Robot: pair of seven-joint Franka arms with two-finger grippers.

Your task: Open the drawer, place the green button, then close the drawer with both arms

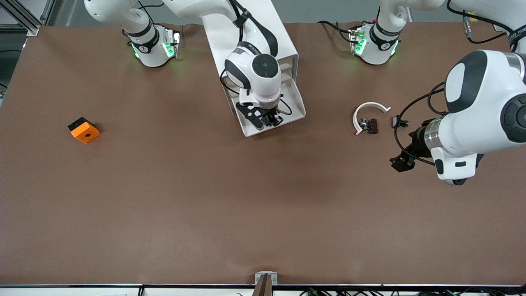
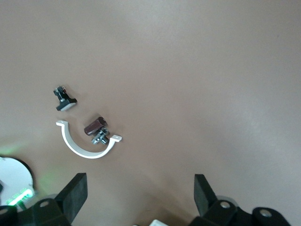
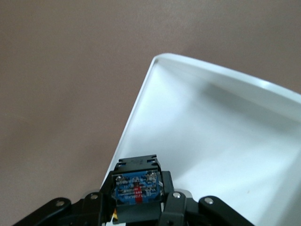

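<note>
The white cabinet [image 1: 283,45] stands between the arm bases, with one drawer [image 1: 295,102] pulled out toward the front camera. My right gripper [image 1: 269,119] is over the open drawer's front corner and is shut on the button [image 3: 136,183]. In the right wrist view the button's blue base and black middle show between the fingers [image 3: 168,188]; its green cap is hidden. The white drawer tray [image 3: 225,136] lies just under it. My left gripper [image 1: 400,162] is open and empty over bare table toward the left arm's end, its fingertips [image 2: 75,188] wide apart.
A white arc [image 1: 367,113] with small black parts [image 1: 369,124] lies between the drawer and my left gripper; another black part [image 1: 398,121] lies beside it. These also show in the left wrist view [image 2: 87,146]. An orange block [image 1: 84,130] sits toward the right arm's end.
</note>
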